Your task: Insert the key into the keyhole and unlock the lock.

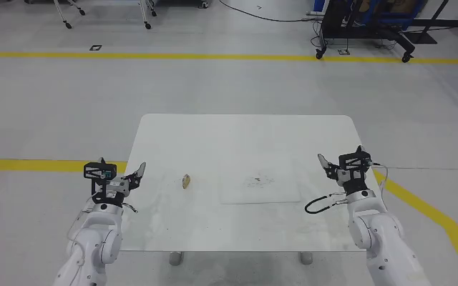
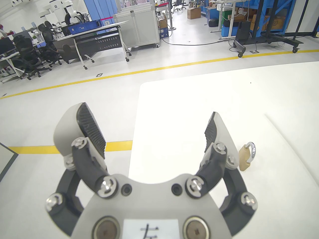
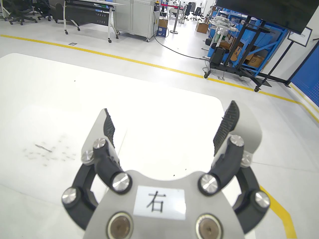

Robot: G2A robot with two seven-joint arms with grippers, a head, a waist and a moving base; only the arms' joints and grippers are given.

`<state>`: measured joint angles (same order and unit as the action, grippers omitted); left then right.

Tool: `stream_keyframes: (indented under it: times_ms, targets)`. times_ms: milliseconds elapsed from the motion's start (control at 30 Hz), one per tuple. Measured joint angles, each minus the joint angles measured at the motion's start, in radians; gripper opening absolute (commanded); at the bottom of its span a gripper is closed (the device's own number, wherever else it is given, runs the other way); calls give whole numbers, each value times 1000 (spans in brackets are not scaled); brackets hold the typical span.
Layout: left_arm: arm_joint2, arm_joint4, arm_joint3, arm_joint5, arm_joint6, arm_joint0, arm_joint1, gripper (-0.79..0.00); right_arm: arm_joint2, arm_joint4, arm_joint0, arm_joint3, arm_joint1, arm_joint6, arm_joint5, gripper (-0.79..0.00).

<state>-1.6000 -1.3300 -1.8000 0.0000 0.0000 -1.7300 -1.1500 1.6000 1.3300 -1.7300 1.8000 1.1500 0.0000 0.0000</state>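
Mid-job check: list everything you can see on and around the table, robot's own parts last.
table: one, white, in front of the robot.
mat: one, white, flat on the table, right of centre.
padlock: one, brass with a silver shackle, on the table left of the mat, clear of both grippers.
thin grey item: one, probably the key, on the mat among dark smudges.
left gripper: one, grey and black, open, at the table's left edge.
right gripper: one, grey and black, open, at the table's right edge.
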Motion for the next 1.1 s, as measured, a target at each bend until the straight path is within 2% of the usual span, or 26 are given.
stream_keyframes:
  times_ms: [100, 300, 667, 933, 1033, 1100]
  targets:
    - [0, 0, 0, 0, 0, 0, 0, 0, -31, -8, 18, -17, 2, 17, -36, 0]
    - [0, 0, 0, 0, 0, 0, 0, 0, -178, -54, 126, -106, 19, 85, -114, 0]
    - [0, 0, 0, 0, 0, 0, 0, 0, -192, -72, 135, -121, 21, 91, -129, 0]
    - [0, 0, 0, 0, 0, 0, 0, 0, -318, -96, 285, -290, 33, 111, -363, 0]
    - [0, 0, 0, 0, 0, 0, 0, 0, -350, -112, 335, -350, 35, 89, -472, 0]
    - [0, 0, 0, 0, 0, 0, 0, 0, -363, -109, 371, -398, 33, 57, -579, 0]
